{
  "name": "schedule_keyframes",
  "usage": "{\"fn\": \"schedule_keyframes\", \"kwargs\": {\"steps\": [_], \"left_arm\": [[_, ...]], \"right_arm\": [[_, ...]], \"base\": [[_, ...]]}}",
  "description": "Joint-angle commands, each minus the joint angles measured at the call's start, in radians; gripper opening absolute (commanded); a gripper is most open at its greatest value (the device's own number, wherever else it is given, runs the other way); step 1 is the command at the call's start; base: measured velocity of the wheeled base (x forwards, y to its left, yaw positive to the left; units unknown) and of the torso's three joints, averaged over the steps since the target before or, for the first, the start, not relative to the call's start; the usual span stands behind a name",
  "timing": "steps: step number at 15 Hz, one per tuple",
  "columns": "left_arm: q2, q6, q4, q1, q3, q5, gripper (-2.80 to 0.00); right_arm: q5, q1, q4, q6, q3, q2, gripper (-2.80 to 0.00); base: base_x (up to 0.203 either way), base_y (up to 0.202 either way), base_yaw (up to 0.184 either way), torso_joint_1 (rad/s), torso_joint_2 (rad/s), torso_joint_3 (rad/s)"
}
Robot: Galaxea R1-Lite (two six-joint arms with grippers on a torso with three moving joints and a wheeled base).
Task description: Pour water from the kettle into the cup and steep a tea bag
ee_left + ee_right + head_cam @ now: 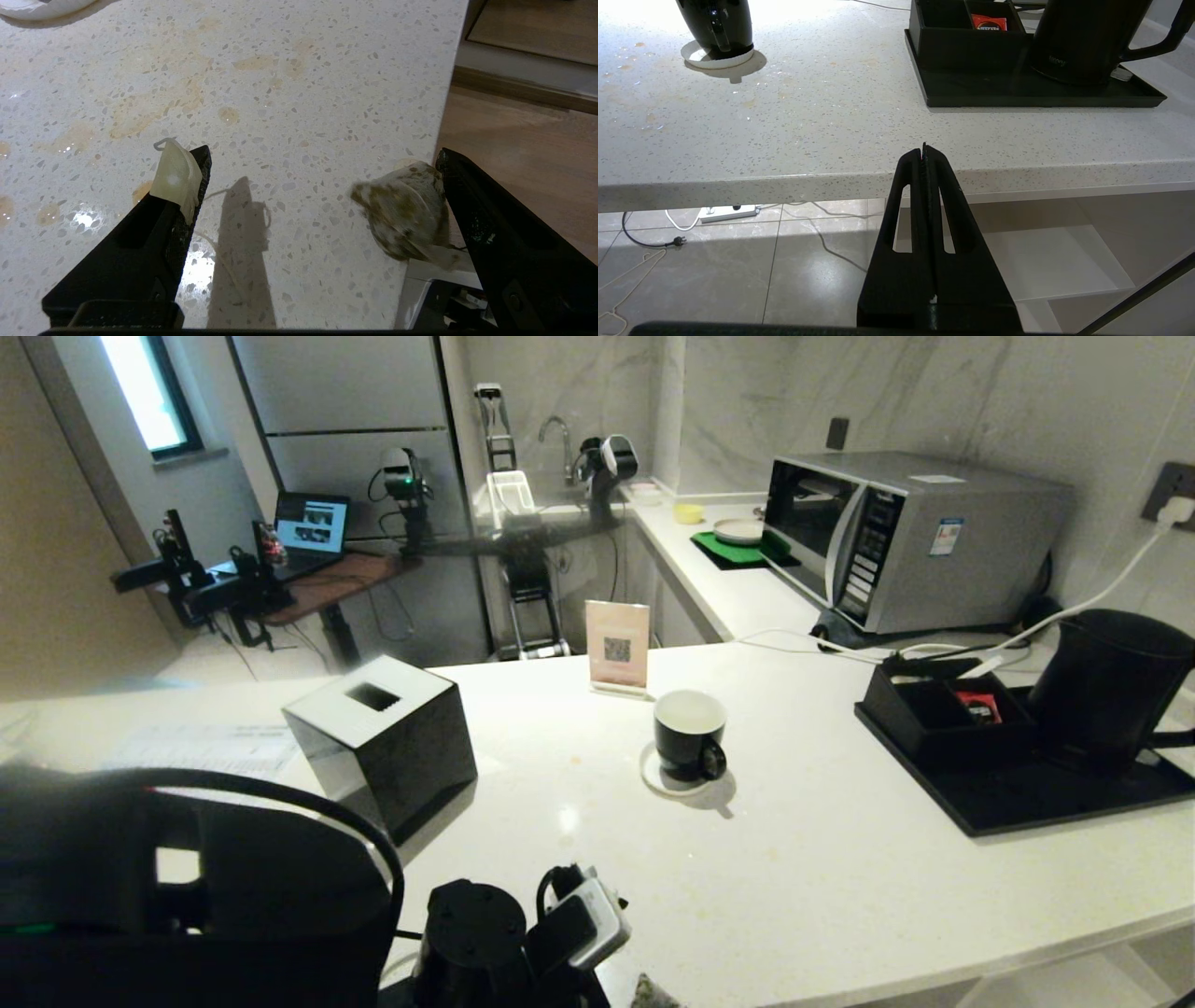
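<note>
Though tiny — kettle (1078, 42) lettering unreadable

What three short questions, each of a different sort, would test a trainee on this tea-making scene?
1. True or false: the large matte black electric kettle stands on the flat black tray.
2. Choose one: the small glossy black cup rests on (A) a round white coaster, (B) the flat black tray, (C) a book.
3. Short answer: which gripper has open jaws, with the wet speckled tea bag beside one of them?

Key: 1 true; 2 A; 3 the left gripper.
</note>
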Motion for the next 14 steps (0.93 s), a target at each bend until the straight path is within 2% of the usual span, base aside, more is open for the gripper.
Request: {"fn": "schedule_keyframes", "kwargs": {"steps": [1, 14], "left_arm": [[0.017, 0.0, -0.047, 0.002, -0.003, 0.001, 0.0], [0.027, 0.001, -0.047, 0.01, 0.009, 0.01, 0.0]], "right_arm": [[0.0, 0.0, -0.001, -0.001, 0.0, 0.002, -2.8], [0.001, 0.0, -0.001, -0.001, 0.0, 0.0, -2.8]], "base": [[0.0, 0.0, 0.0, 0.0, 0.0, 0.0], [0.0, 0.0, 0.0, 0.0, 0.0, 0.0]]}}
